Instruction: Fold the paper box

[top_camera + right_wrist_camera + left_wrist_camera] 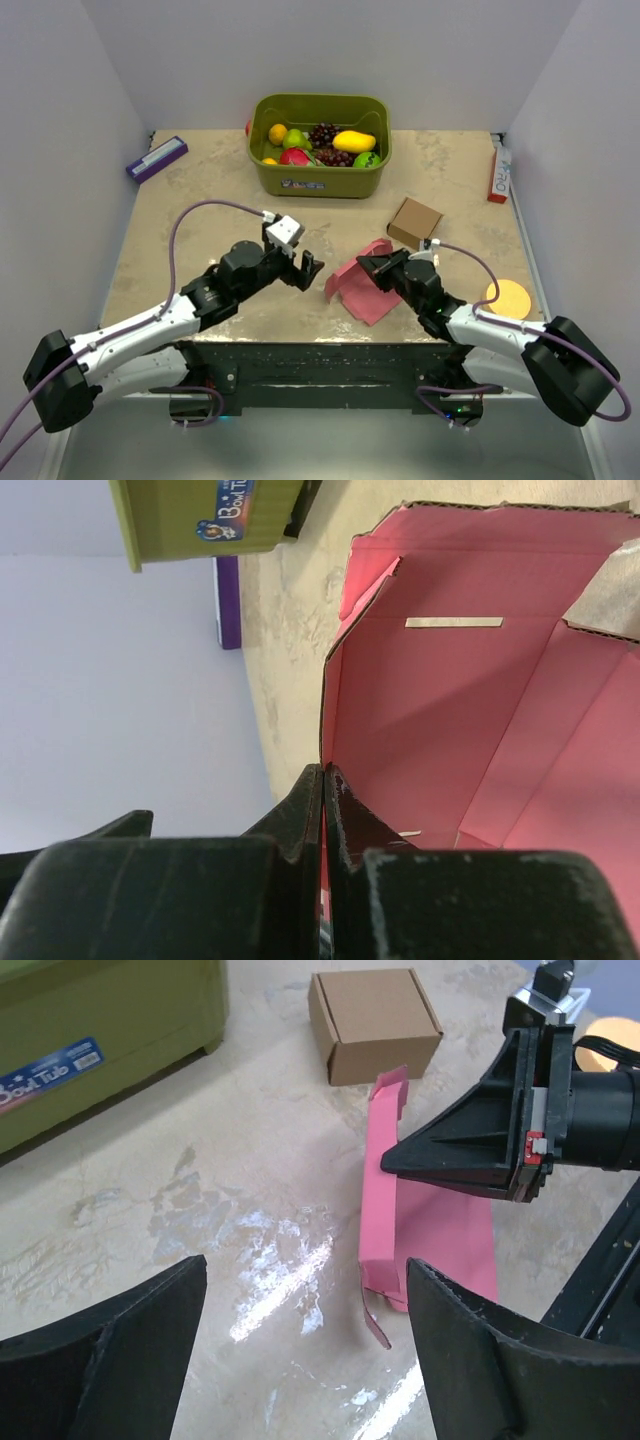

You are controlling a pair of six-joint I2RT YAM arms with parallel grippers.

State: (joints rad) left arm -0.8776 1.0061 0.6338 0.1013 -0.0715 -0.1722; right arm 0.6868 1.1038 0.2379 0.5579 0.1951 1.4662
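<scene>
The paper box (365, 288) — a thin pink-red card cutout, partly raised — lies on the mottled beige counter (200, 200) between the two arms. The right gripper (322, 780) has its jaws pressed together on the edge of one upright side panel, seemingly to hold that wall standing along its crease. The left gripper (300, 1290) hovers with jaws spread and empty, the box's loose end flap just ahead of their tips — likely poised to take the next panel. A small brown cardboard box (375, 1020) sits just beyond the right jaws.
</scene>
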